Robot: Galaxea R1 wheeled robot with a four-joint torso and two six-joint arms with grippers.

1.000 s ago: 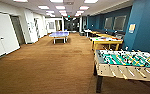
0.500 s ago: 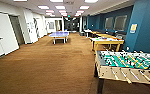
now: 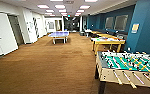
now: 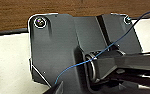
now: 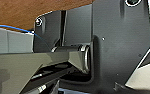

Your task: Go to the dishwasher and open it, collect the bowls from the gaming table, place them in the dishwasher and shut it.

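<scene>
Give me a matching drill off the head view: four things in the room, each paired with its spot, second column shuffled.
Things:
1. table-football table
2. blue table-tennis table
3. yellow-topped table
4. white door

Places:
A. mid-room, far down the carpet
B. along the wall on the picture's left
C. nearest the camera, at the lower right
D. by the blue wall on the right, beyond the green field

Pairs: 1-C, 2-A, 3-D, 4-B
</scene>
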